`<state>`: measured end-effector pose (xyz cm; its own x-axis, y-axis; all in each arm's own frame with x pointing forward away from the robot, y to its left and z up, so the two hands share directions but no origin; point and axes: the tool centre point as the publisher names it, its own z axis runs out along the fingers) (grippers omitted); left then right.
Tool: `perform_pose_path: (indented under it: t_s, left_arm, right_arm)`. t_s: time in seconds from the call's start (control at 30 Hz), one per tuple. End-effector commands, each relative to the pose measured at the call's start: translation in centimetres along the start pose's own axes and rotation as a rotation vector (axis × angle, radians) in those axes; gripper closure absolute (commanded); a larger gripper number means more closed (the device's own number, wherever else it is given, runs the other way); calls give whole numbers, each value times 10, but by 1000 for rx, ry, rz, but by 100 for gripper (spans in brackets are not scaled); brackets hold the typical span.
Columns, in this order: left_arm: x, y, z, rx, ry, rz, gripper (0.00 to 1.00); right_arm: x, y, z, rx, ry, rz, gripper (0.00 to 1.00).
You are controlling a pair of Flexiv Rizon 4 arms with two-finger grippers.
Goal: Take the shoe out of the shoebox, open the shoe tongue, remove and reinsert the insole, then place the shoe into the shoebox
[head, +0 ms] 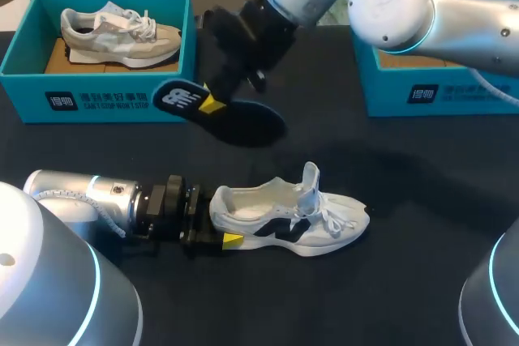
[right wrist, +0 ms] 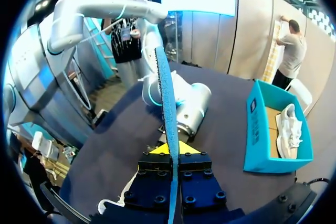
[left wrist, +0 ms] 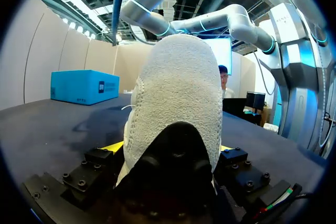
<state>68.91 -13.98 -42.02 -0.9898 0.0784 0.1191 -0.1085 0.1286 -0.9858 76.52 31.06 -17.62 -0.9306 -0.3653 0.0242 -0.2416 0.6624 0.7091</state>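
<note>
Shoe [head: 288,220] white, black side mark, white laces. Insole [head: 243,123] black, white logo, blue underside. 2 teal boxes with black labels: left shoebox [head: 97,103], right shoebox [head: 442,91]. Boxed shoe [head: 122,34] grey-beige. Table [head: 405,168] black. Left gripper [head: 215,228] and right gripper [head: 212,101] yellow-tipped.

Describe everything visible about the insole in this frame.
The insole is out of the white shoe, pinched near its heel end in the right claw, over the table beyond it. Its top looks dark with a white logo at the heel; the right wrist view shows it edge-on, thin and blue. Whether its toe end touches the table is unclear.
</note>
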Motion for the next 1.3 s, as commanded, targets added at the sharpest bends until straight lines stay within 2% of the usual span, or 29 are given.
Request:
perform_pose_path:
  t_s: [0.03,0.27,0.87,0.93,1.2,1.3]
  left_arm:
    - [0,0,1,0,-1,0,100]
    - [0,0,1,0,-1,0,100]
    - [0,0,1,0,-1,0,100]
    - [0,0,1,0,-1,0,100]
    - [0,0,1,0,-1,0,100]
    - [0,0,1,0,-1,0,100]
  right_arm:
    - [3,5,-6,-9,-30,-8,100]
    - [5,23,-29,3,-74,-44,100]
    - [5,23,-29,3,-74,-44,100]
    - [9,31,-41,-1,-85,-43,100]
    - [38,53,-79,-162,-116,-84,100]
    - [38,53,-79,-162,-116,-84,100]
